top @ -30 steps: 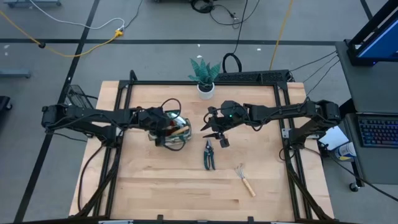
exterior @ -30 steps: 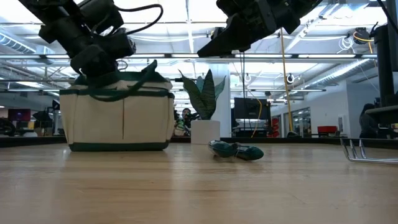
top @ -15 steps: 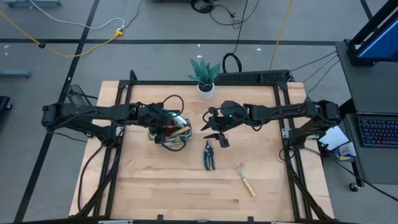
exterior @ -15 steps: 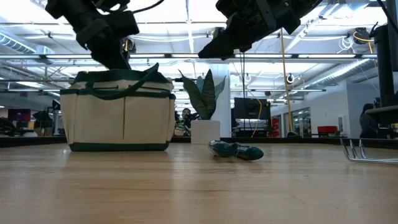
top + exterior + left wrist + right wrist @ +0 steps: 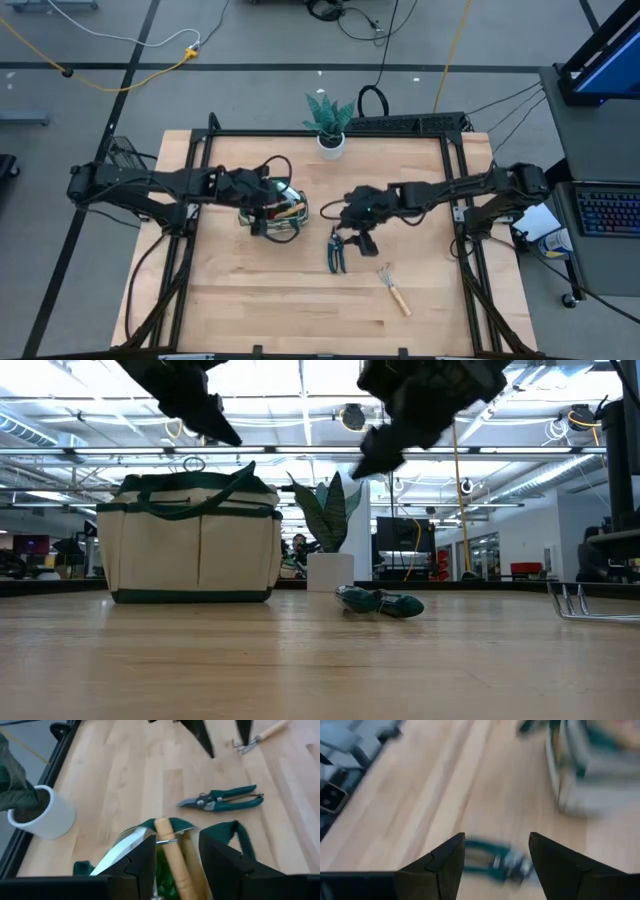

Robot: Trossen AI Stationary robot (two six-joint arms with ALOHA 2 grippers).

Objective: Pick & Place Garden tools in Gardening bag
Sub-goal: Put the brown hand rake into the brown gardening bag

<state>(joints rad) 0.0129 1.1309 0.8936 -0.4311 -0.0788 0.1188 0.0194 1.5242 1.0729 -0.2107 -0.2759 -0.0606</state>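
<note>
Hovering with fingers apart, right claw (image 5: 352, 238) sits just beside pruning shears (image 5: 336, 250), long axis running toward the bench's front edge; left claw (image 5: 270, 208), apart, empty, over gardening bag (image 5: 278, 212).

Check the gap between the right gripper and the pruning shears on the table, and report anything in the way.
Nothing visible stands in the way. The right gripper, fingers open and empty, hangs well above the pruning shears, which lie flat on bare wood. The right wrist view shows the shears between the fingers with only table beneath. The rake lies apart.
</note>
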